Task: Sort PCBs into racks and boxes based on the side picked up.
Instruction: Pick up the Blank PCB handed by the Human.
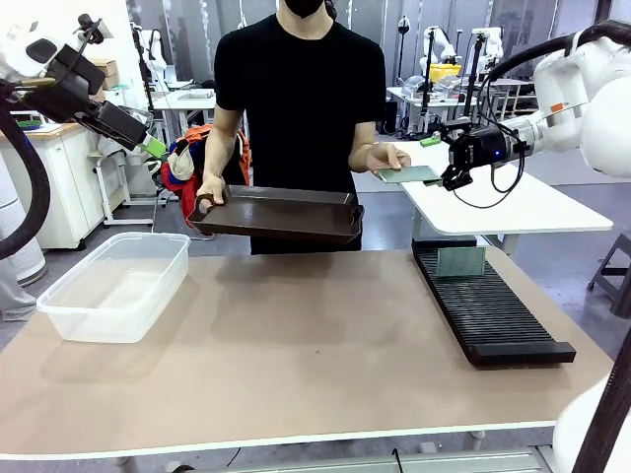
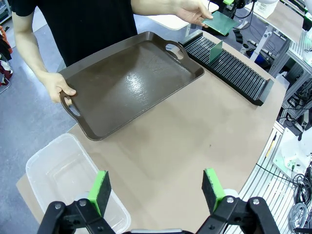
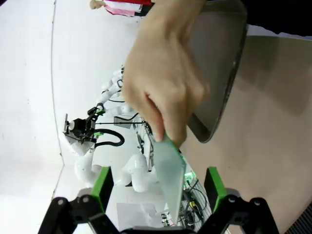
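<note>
Front view: a small orange sticker point(image 1: 558, 108) on the right arm, upper right of the frame, carries print too small to read. The right gripper point(image 1: 455, 166) sits right of centre in the upper half. Its jaws are at the right-hand edge of a green circuit board point(image 1: 409, 174) that the person's hand point(image 1: 380, 158) holds out flat. In the right wrist view the circuit board point(image 3: 171, 180) runs edge-on down the lower middle, pinched by the hand point(image 3: 165, 83) above it. The jaws stand apart on either side with a gap at each green pad point(image 3: 102, 183), so they are open and not touching it. The left gripper point(image 2: 156, 190), at the bottom of the left wrist view, has its jaws wide apart and empty above the clear tub point(image 2: 63, 175). A second board point(image 1: 460, 261) stands upright in the upper end of the black rack point(image 1: 493, 310), at the right of the frame on the surface point(image 1: 296, 365). The person's other hand point(image 1: 210, 187) holds the brown tray point(image 1: 281, 212) at centre.
</note>
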Robot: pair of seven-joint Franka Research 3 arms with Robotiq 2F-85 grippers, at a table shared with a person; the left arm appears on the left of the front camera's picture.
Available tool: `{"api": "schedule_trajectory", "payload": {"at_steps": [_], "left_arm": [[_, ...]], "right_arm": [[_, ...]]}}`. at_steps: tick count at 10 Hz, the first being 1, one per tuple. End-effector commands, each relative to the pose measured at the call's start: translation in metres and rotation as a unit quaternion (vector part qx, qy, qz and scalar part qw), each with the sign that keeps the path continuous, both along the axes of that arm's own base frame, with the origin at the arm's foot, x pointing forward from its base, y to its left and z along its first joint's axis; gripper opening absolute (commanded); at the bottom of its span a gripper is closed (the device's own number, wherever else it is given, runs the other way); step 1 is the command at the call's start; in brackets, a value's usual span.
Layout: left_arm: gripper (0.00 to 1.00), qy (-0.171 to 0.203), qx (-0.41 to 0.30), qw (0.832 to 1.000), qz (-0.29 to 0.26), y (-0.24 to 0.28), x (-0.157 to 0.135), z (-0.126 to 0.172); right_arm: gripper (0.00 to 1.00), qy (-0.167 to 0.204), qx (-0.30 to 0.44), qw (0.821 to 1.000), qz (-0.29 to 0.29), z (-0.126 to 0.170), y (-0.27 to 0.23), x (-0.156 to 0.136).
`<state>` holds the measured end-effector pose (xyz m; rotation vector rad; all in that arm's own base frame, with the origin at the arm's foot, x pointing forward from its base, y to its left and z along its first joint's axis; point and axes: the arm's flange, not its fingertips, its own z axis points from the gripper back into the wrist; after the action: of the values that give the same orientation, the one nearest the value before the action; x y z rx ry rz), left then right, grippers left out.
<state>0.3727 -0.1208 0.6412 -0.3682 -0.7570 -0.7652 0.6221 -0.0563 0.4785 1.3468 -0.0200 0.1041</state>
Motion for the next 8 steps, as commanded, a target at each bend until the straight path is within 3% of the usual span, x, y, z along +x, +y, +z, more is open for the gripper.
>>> {"api": "schedule_trajectory", "payload": {"at_steps": [1, 2, 3, 5, 6, 8], "left_arm": [[1.0, 0.004, -0.003, 1.0, -0.003, 0.0014, -0.0008, -0.0017], [1.0, 0.004, -0.003, 1.0, -0.003, 0.0014, -0.0008, -0.0017], [1.0, 0.004, -0.003, 1.0, -0.003, 0.0014, -0.0008, -0.0017], [1.0, 0.004, -0.003, 1.0, -0.003, 0.0014, -0.0008, -0.0017], [1.0, 0.004, -0.003, 1.0, -0.003, 0.0014, -0.0008, -0.0017], [1.0, 0.004, -0.003, 1.0, -0.003, 0.0014, -0.0008, -0.0017]], "right_arm": [[0.54, -0.012, 0.032, 0.999, 0.012, 0.0032, -0.0023, 0.0063], [0.42, -0.013, 0.034, 0.999, 0.014, 0.0029, -0.0029, 0.006], [0.0, -0.01, 0.035, 0.999, 0.014, 0.0021, -0.0024, 0.0061], [0.0, -0.007, 0.032, 0.999, 0.013, 0.0005, -0.002, 0.0068], [0.17, -0.004, 0.03, 0.999, 0.016, -0.0003, -0.0015, 0.0075], [0.0, 0.006, 0.02, 0.999, 0.026, -0.0032, -0.0009, 0.0052]]}}
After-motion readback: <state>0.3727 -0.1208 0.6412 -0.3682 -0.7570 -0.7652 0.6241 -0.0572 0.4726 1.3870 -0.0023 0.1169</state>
